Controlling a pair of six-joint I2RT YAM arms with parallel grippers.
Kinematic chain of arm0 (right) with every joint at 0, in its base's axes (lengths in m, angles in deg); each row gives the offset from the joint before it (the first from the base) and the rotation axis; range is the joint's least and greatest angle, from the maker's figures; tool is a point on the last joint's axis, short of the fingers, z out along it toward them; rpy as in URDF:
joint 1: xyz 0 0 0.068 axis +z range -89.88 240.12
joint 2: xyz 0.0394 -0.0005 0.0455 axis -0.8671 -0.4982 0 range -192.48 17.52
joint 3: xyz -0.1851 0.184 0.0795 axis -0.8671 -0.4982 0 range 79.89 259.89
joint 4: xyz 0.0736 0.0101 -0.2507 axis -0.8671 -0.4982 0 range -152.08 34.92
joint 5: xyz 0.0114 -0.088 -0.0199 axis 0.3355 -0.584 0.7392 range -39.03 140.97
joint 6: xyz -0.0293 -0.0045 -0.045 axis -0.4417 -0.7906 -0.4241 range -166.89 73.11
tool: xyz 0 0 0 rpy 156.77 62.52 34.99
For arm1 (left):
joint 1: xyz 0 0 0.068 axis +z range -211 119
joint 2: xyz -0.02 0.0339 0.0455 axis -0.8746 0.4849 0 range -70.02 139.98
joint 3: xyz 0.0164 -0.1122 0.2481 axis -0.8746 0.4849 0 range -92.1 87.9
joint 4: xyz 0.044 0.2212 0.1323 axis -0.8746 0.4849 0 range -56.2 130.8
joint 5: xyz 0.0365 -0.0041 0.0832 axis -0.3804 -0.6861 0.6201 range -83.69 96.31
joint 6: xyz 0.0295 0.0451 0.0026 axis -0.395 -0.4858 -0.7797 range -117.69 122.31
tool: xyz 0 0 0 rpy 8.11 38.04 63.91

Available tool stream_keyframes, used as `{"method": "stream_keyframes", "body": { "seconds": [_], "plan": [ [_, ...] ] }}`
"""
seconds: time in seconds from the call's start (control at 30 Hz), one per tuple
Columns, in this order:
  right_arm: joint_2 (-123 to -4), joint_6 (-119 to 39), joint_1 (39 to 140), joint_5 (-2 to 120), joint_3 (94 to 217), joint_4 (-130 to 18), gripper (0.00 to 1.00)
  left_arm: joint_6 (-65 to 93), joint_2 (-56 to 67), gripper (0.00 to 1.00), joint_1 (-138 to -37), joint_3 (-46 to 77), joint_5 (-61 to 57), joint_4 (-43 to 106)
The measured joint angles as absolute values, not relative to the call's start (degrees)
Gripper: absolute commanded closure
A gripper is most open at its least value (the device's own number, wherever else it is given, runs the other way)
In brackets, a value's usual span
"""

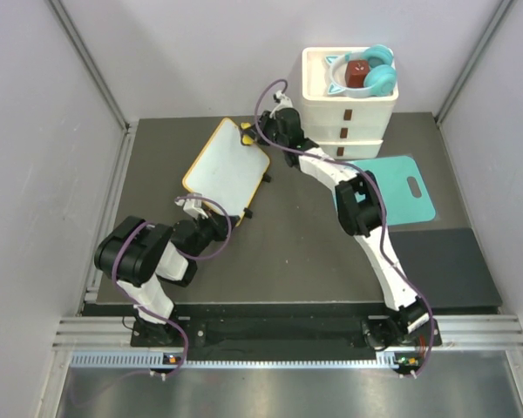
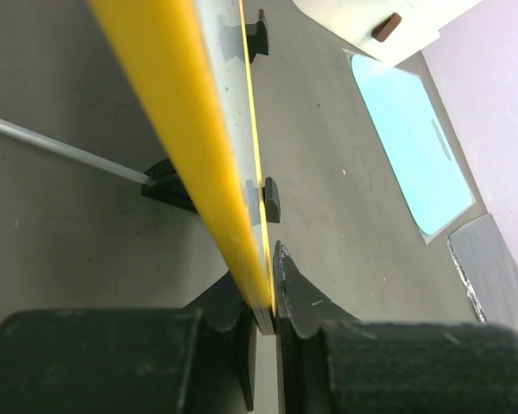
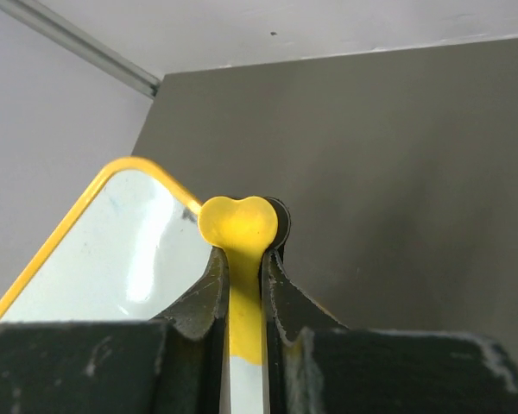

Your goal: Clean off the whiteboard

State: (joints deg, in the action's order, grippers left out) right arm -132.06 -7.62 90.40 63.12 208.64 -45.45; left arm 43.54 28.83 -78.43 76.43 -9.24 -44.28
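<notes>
The whiteboard (image 1: 225, 170) sits left of centre on the dark table (image 1: 305, 252), turned on a diagonal, with one short edge toward the left arm and the other toward the back. Its white face looks wiped blank from above, inside the rounded orange-yellow frame. Small black feet (image 1: 266, 177) stick out along its right long edge.

The left gripper (image 1: 206, 209) meets the board at its near short edge. In the left wrist view the whiteboard (image 2: 168, 95) runs edge-on away from the camera. The left gripper (image 2: 263, 285) is clenched on the frame, one finger on each face, with the yellow rim pinched between the tips. One of the feet (image 2: 272, 198) shows just beyond the fingertips. The pictures do not show whether the board's far end rests on the table or is raised.

At the board's far right corner the right gripper (image 1: 257, 135) is closed on a small yellow piece (image 1: 246, 134). In the right wrist view this yellow piece (image 3: 238, 226) stands up between the tips of the right gripper (image 3: 244, 259), and its top is heart-shaped (what the piece is cannot be told). The rounded corner of the whiteboard (image 3: 112, 259) lies just left of it and higher in that view; contact between them cannot be made out.

Farther right a teal cutting board (image 1: 392, 187) lies flat on the table, well apart from the whiteboard. Behind it stand stacked white bins (image 1: 349, 109), with teal headphones (image 1: 379, 74) in the top one.
</notes>
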Motion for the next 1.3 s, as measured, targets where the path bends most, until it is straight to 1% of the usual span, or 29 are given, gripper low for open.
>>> {"method": "stream_keyframes", "body": {
  "seconds": [0.17, 0.47, 0.6, 0.77, 1.03, 1.3],
  "plan": [
    [-127.5, -12.4, 92.9, 62.9, 204.0, -47.4, 1.0, 43.3, 28.8, 1.0, -78.5, 76.4, -9.0, -44.2],
    [-120.5, -15.9, 103.3, 64.7, 200.2, -50.8, 1.0, 44.7, 28.7, 1.0, -78.5, 76.7, -7.6, -42.8],
    [-116.3, -15.1, 106.0, 66.2, 191.6, -48.9, 1.0, 45.1, 28.8, 1.0, -78.5, 77.2, -7.1, -41.3],
    [-114.2, -13.8, 106.5, 67.6, 185.4, -44.9, 1.0, 45.4, 28.8, 1.0, -78.5, 77.2, -7.2, -40.8],
    [-113.6, -12.7, 106.4, 65.8, 182.4, -41.5, 1.0, 45.6, 28.9, 1.0, -78.5, 77.2, -7.3, -40.5],
    [-110.1, -10.3, 104.8, 58.2, 175.1, -41.7, 1.0, 45.4, 28.9, 1.0, -78.5, 77.2, -7.3, -40.5]
  ]
}}
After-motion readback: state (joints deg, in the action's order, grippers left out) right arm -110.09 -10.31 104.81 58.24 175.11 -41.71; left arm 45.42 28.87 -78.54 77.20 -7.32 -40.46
